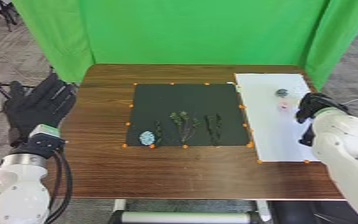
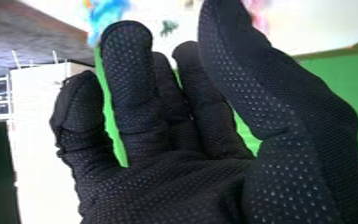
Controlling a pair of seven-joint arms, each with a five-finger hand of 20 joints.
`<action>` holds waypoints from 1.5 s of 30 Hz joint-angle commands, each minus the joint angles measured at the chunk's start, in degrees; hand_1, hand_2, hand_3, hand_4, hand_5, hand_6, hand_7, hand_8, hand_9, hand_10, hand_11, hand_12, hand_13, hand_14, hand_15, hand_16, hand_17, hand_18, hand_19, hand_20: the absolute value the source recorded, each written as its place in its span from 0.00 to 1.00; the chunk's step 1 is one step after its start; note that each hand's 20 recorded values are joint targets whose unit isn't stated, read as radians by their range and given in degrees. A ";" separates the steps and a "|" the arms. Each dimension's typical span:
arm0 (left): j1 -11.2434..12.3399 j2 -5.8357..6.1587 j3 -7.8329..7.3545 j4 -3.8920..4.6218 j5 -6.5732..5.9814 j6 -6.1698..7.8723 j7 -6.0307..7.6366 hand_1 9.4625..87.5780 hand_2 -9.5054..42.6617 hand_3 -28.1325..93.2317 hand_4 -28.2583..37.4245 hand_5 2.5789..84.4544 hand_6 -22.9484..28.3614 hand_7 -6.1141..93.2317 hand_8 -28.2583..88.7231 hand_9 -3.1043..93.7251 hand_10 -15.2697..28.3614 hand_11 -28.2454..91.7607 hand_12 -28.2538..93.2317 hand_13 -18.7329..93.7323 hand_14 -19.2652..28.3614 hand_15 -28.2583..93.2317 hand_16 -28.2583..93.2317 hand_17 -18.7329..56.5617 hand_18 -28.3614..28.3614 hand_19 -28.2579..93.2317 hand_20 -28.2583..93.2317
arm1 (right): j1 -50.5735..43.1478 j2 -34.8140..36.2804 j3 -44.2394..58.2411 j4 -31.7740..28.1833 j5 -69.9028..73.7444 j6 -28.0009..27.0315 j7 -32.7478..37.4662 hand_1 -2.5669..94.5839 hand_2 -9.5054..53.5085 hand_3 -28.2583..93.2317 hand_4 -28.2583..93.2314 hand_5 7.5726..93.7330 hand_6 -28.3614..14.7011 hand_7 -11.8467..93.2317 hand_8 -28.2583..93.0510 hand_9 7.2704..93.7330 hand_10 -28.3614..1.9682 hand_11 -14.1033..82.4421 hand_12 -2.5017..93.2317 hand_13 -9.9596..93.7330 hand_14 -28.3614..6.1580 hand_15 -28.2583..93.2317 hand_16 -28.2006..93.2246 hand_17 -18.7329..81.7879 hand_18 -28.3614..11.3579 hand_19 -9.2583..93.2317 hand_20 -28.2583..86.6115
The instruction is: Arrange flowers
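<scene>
Here's the right hand (image 1: 314, 104), fingers relaxed and empty, just beside the pink flower (image 1: 284, 106) on the white sheet (image 1: 278, 135): it'll want a low, light pinch, clear of that grey bloom (image 1: 282, 93)!

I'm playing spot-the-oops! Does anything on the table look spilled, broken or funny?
Nothing stands out. The green stems lie on the black mat, the pink flower is on the white board, and no spill or break shows.
</scene>
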 commanded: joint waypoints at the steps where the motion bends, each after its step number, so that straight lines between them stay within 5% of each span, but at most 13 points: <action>1: 1.15 -0.46 -0.62 -0.09 -0.53 -0.81 0.13 0.16 0.54 0.76 0.00 0.46 0.60 0.26 0.15 0.36 0.67 0.45 0.32 0.36 0.68 0.56 0.17 0.17 0.74 0.52 0.35 | 3.06 0.03 -4.97 6.01 -0.18 0.63 -2.56 0.61 0.00 0.83 0.00 0.43 0.51 0.26 0.13 0.38 0.52 0.28 0.13 0.66 0.52 0.75 0.50 0.48 0.08 0.90 0.62; 11: 1.89 -1.29 -1.34 -0.59 0.02 -0.80 -0.56 0.16 0.53 0.78 0.00 0.46 0.60 0.25 0.16 0.36 0.67 0.45 0.33 0.36 0.68 0.56 0.17 0.17 0.74 0.52 0.35 | 1.27 -0.26 -4.24 5.72 0.99 -0.90 -0.69 0.65 0.00 0.78 0.00 0.57 0.63 0.29 0.11 0.58 0.64 0.29 0.14 0.73 0.62 0.67 0.52 0.49 0.11 0.90 0.63; 17: 2.82 -1.80 -1.64 -0.94 -0.10 -0.83 -0.03 0.16 0.52 0.78 0.00 0.45 0.60 0.26 0.16 0.36 0.67 0.45 0.33 0.36 0.68 0.56 0.17 0.17 0.74 0.52 0.35 | 0.30 -0.06 -4.32 5.84 1.11 0.53 0.13 0.67 0.00 0.78 0.00 0.62 0.62 0.30 0.12 0.66 0.55 0.30 0.16 0.74 0.67 0.66 0.54 0.51 0.12 0.91 0.64; 23: 3.33 -2.21 -1.67 -1.14 0.04 -0.78 -0.12 0.16 0.52 0.79 0.00 0.45 0.60 0.26 0.16 0.36 0.67 0.45 0.33 0.36 0.68 0.56 0.17 0.17 0.74 0.52 0.35 | -1.26 0.09 -4.43 5.79 0.84 3.16 0.33 0.68 0.00 0.77 0.00 0.68 0.63 0.41 0.24 0.82 0.64 0.25 0.41 0.77 0.69 0.68 0.57 0.53 0.13 0.92 0.64; 31: 4.05 -2.23 -2.00 -1.35 0.23 -0.56 0.02 0.16 0.50 0.80 0.00 0.45 0.60 0.26 0.16 0.36 0.67 0.45 0.33 0.36 0.68 0.57 0.18 0.17 0.74 0.52 0.35 | -2.50 0.39 -4.24 4.44 0.10 7.95 0.09 0.70 0.00 0.77 0.00 0.74 0.66 0.49 0.30 0.90 0.68 0.29 0.51 0.82 0.68 0.68 0.57 0.56 0.13 0.94 0.64; 37: 5.11 -2.53 -3.00 -1.39 0.38 -0.28 -0.09 0.18 0.49 0.80 0.00 0.45 0.60 0.26 0.16 0.36 0.66 0.45 0.33 0.35 0.68 0.57 0.18 0.17 0.74 0.52 0.35 | -4.56 0.90 -3.21 -4.01 -3.71 14.45 -2.13 0.69 0.00 0.79 0.00 0.76 0.65 0.48 0.30 0.91 0.67 0.29 0.52 0.83 0.69 0.68 0.57 0.57 0.12 0.95 0.64; 45: 6.63 -2.99 -3.98 -1.30 -1.18 -0.17 1.10 0.17 0.55 0.74 0.00 0.45 0.60 0.25 0.16 0.36 0.67 0.44 0.33 0.35 0.68 0.57 0.17 0.17 0.74 0.52 0.35 | 6.28 -5.13 -16.61 -10.76 -11.80 19.49 -11.53 0.68 0.00 0.80 0.00 0.77 0.65 0.48 0.31 0.92 0.67 0.29 0.52 0.83 0.68 0.68 0.58 0.57 0.12 0.95 0.64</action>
